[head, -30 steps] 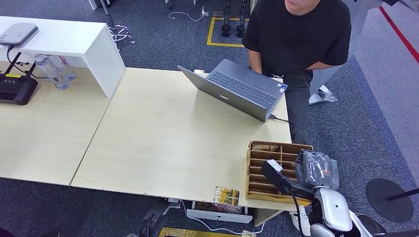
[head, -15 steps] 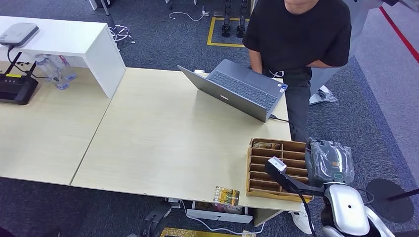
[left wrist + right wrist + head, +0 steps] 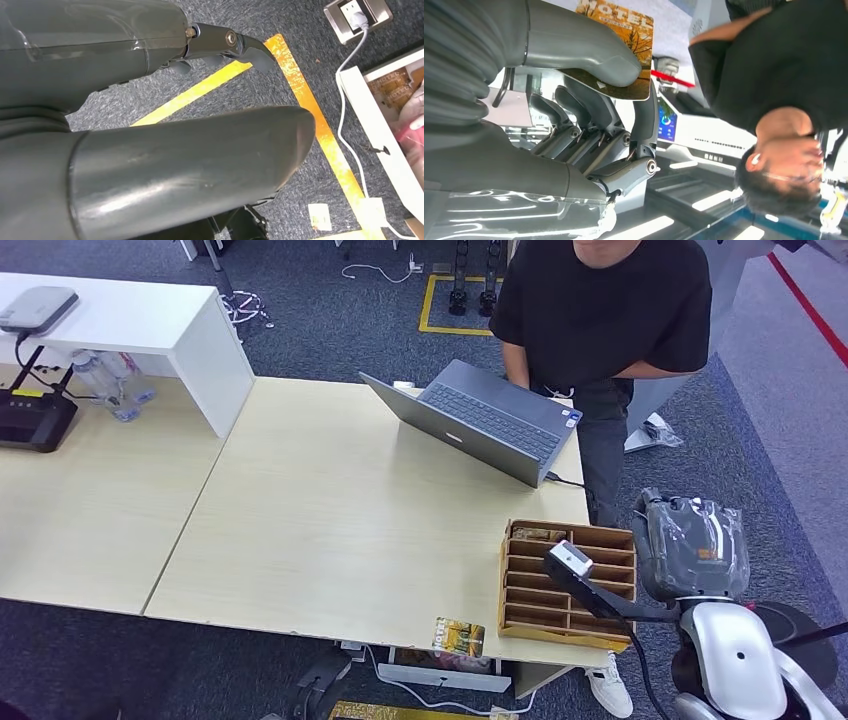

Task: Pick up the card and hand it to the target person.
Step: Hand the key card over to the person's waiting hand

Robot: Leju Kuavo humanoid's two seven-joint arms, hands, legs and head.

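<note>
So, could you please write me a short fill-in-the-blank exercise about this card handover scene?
1. The right hand pinches a card printed with the word ____.
2. The open laptop rests on the ____.
3. The person beside the laptop wears a ____ T-shirt.
4. The wooden organizer sits near the table's ____ corner, by the robot's right arm.

Missing words: HOTEL; table; black; front right

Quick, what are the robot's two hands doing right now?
Left hand: holds nothing; open or closed cannot be told.
Right hand: thumb and fingers pinching the card.
</note>
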